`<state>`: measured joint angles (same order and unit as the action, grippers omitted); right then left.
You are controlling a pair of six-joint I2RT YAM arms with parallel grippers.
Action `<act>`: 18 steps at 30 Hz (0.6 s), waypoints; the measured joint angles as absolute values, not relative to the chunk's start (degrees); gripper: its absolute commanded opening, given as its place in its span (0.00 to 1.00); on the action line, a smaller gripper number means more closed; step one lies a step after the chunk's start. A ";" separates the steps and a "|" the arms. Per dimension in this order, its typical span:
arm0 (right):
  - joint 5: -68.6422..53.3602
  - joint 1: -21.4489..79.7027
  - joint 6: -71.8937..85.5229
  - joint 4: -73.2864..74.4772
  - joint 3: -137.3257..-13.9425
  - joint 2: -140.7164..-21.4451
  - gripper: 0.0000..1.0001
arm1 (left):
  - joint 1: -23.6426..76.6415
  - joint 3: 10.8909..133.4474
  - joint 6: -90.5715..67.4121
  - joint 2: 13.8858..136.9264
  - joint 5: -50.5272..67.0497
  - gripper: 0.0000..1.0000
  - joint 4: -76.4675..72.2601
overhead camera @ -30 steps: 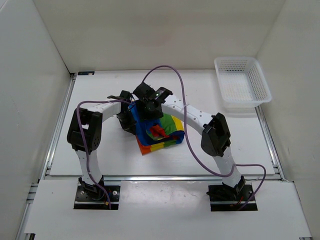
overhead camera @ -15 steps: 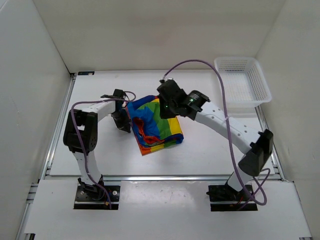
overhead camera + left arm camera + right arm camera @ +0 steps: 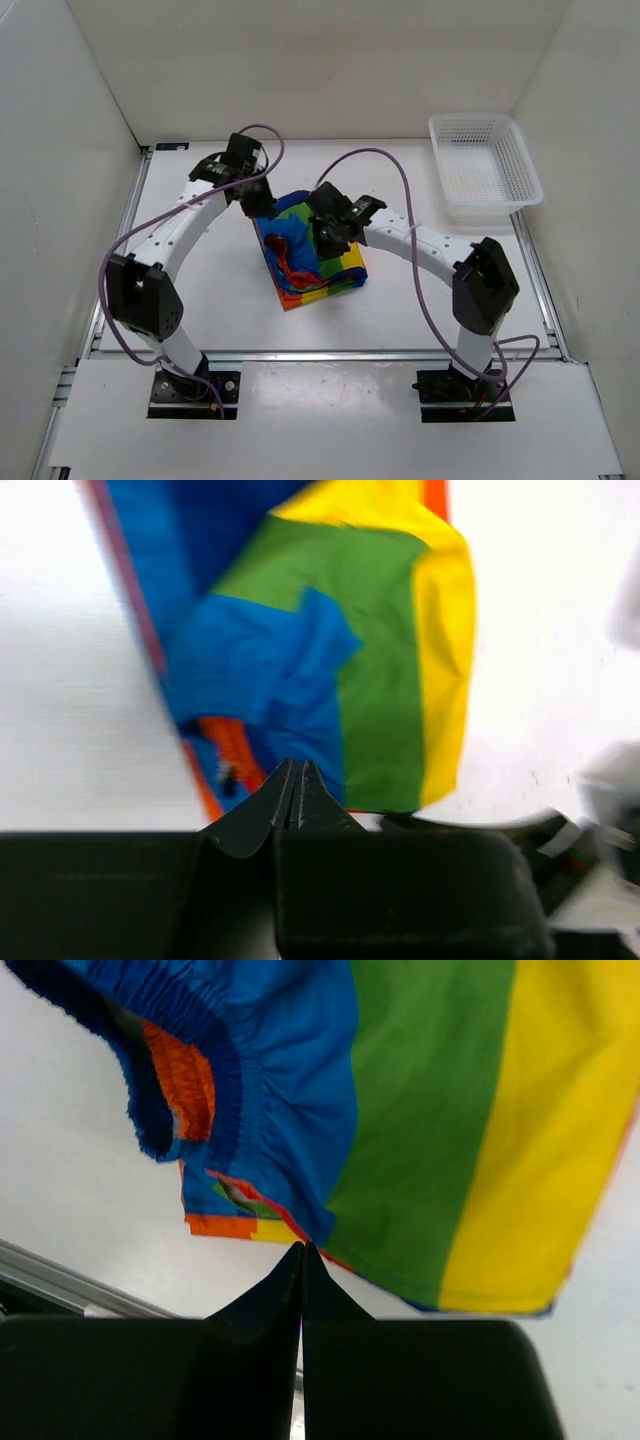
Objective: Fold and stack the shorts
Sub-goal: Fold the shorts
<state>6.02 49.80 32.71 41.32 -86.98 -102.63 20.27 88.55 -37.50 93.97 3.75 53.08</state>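
The rainbow-striped shorts (image 3: 345, 265) lie folded in a pile mid-table, waistband ruffled on the left side. In the left wrist view the shorts (image 3: 380, 680) spread out beyond my fingers, blurred. My left gripper (image 3: 262, 202) hangs at the pile's back left corner, shut, with no cloth seen between its jaws. My right gripper (image 3: 325, 238) hovers over the middle of the pile, also shut and holding nothing I can see. In the right wrist view its tips (image 3: 303, 1248) sit just past a hem of the shorts (image 3: 420, 1110).
A white mesh basket (image 3: 488, 208) stands at the back right corner, with nothing in it. White walls enclose the table on three sides. A metal rail runs along the near edge, in front of the arm bases.
My right gripper swung out toward the back right, came back over the shorts and closed its jaws. My left arm stretched out, carrying its shut gripper from the pile's left side to its back left corner.
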 measured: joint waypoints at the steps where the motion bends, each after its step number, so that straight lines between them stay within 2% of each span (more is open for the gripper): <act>1: 5.28 49.60 32.84 40.27 -86.76 -103.57 0.01 | 21.19 89.56 -37.47 95.35 4.45 0.10 53.10; 5: 3.11 49.01 33.74 36.36 -86.21 -108.25 0.01 | 23.24 91.79 -36.91 104.81 6.85 0.10 52.14; 10: 0.67 48.71 35.16 31.07 -82.41 -113.30 0.01 | 20.71 91.26 -35.35 116.38 6.96 0.10 51.94; 18: -1.45 48.53 36.38 26.74 -79.59 -115.11 0.01 | 15.73 91.37 -32.14 120.07 7.35 0.10 52.60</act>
<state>-1.45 48.53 36.38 26.74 -79.59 -115.11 15.73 91.37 -32.14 120.07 7.35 52.60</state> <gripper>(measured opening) 0.011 0.111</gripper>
